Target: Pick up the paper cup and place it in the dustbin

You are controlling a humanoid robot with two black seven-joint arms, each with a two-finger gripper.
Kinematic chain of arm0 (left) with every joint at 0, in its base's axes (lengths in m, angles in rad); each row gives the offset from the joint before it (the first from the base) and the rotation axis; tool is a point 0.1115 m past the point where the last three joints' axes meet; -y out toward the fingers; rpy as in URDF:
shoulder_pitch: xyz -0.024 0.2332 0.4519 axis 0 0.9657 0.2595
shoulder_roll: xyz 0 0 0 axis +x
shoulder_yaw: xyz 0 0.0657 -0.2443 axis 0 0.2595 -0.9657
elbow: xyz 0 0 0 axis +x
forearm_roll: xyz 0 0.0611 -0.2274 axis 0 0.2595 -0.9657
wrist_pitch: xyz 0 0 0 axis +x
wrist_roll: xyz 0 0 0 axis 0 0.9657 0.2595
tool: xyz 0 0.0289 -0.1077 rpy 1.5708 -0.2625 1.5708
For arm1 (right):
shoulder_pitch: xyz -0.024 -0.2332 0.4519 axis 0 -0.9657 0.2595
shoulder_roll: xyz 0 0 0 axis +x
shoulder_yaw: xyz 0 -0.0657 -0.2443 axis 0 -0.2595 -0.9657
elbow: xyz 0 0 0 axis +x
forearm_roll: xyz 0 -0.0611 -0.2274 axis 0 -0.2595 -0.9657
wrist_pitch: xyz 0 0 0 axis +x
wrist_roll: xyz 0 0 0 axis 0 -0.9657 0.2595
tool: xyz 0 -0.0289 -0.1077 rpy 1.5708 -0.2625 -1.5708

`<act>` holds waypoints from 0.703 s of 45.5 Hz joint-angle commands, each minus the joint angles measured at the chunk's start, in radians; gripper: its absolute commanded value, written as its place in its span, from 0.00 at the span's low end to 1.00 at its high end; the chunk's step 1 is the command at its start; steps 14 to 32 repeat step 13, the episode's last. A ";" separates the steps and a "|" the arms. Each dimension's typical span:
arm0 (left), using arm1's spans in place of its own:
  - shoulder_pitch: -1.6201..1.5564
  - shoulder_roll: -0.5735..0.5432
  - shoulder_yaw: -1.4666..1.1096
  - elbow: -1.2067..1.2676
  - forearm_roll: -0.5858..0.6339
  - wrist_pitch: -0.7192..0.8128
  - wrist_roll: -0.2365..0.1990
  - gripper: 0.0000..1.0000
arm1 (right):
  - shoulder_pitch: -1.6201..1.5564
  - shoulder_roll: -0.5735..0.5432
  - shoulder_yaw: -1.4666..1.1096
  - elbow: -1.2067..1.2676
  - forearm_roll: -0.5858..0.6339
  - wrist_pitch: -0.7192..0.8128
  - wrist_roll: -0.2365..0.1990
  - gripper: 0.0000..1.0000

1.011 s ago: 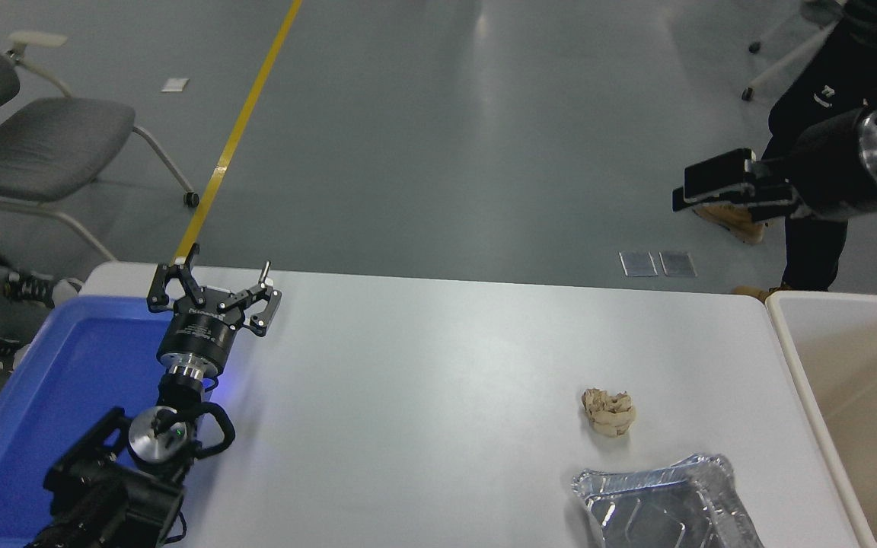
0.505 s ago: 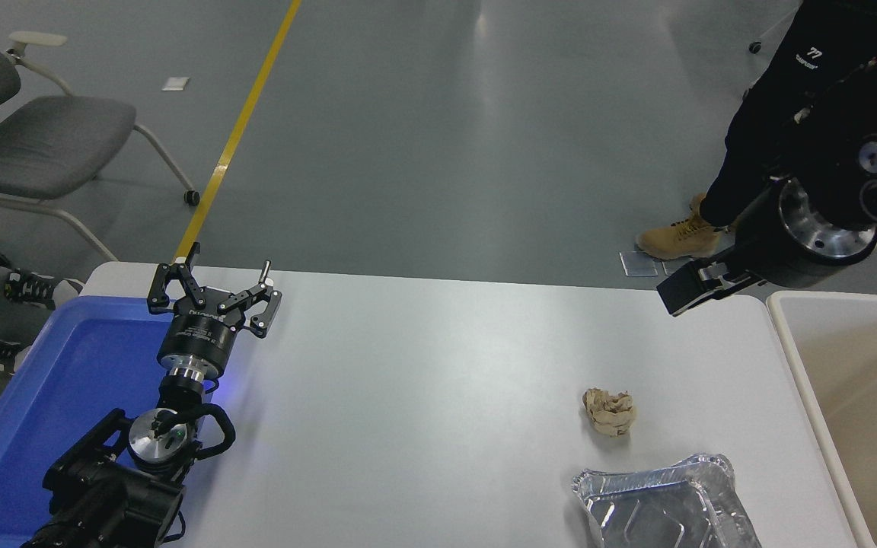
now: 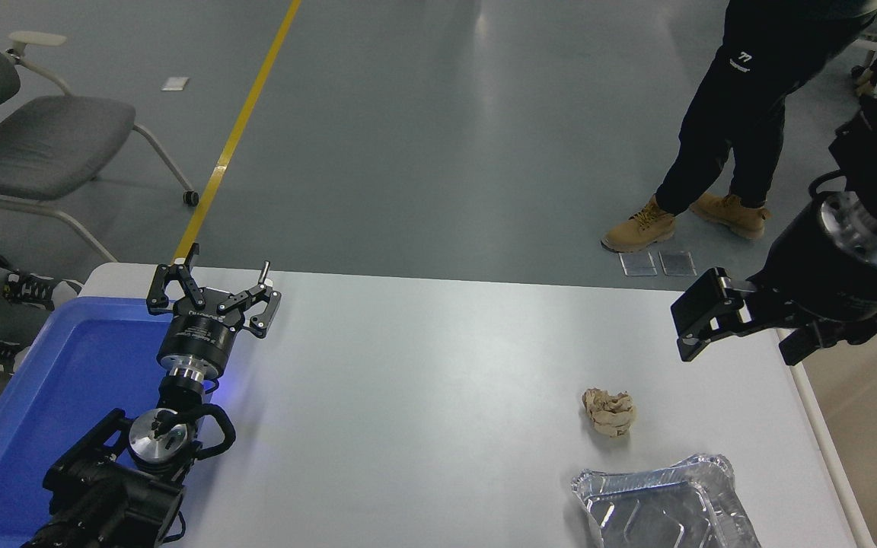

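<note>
— Now, item one: what differs from half a second ago?
— Right gripper (image 3: 701, 323): it has come down and nearer, from above the far right corner to just over the table's right end, beside the dustbin (image 3: 827, 449). Its fingers point down; I cannot tell how far apart they stand, and nothing shows between them. The person (image 3: 743, 99) has stepped further left on the floor beyond the table.
— Paper cup?
— Not visible in the head view; its place cannot be told.
— Left gripper (image 3: 214, 285)?
— Parked at the lower left over the blue tray's (image 3: 43, 403) far right corner, fingers spread wide, holding nothing. Unchanged.
— Surface?
— White table (image 3: 423, 380). A crumpled tan paper ball (image 3: 609, 412) lies right of centre; a foil tray (image 3: 663, 502) sits near it at the front edge, apart from it. Neither has shifted.
— Room?
— Grey floor, a yellow line (image 3: 244, 114) running toward the table, a grey chair (image 3: 27, 137) at upper left.
</note>
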 commanded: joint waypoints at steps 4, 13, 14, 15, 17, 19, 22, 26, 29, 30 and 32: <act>0.000 0.000 0.000 0.000 0.000 -0.001 0.000 0.99 | 0.023 0.044 -0.013 0.001 0.054 0.015 0.002 1.00; 0.000 0.000 0.000 0.000 0.000 -0.001 0.000 0.99 | 0.023 0.054 -0.010 0.001 0.054 0.015 0.003 1.00; 0.000 0.000 0.000 0.000 0.000 -0.001 0.000 0.99 | 0.023 0.054 -0.010 0.001 0.054 0.015 0.003 1.00; 0.000 0.000 0.000 0.000 0.000 -0.001 0.000 0.99 | 0.023 0.054 -0.010 0.001 0.054 0.015 0.003 1.00; 0.000 0.000 0.000 0.000 0.000 -0.001 0.000 0.99 | 0.023 0.054 -0.010 0.001 0.054 0.015 0.003 1.00; 0.000 0.000 0.000 0.000 0.000 -0.001 0.000 0.99 | 0.023 0.054 -0.010 0.001 0.054 0.015 0.003 1.00; 0.000 0.000 0.000 0.000 0.000 -0.001 0.000 0.99 | 0.023 0.054 -0.010 0.001 0.054 0.015 0.003 1.00; 0.000 0.000 0.000 0.000 0.000 -0.001 0.000 0.99 | 0.023 0.054 -0.010 0.001 0.054 0.015 0.003 1.00; 0.000 0.000 0.000 0.000 0.000 -0.001 0.000 0.99 | 0.023 0.054 -0.010 0.001 0.054 0.015 0.003 1.00; 0.000 0.000 0.000 0.000 0.000 -0.001 0.000 0.99 | 0.023 0.054 -0.010 0.001 0.054 0.015 0.003 1.00; 0.000 0.000 0.000 0.000 0.000 -0.001 0.000 0.99 | 0.023 0.054 -0.010 0.001 0.054 0.015 0.003 1.00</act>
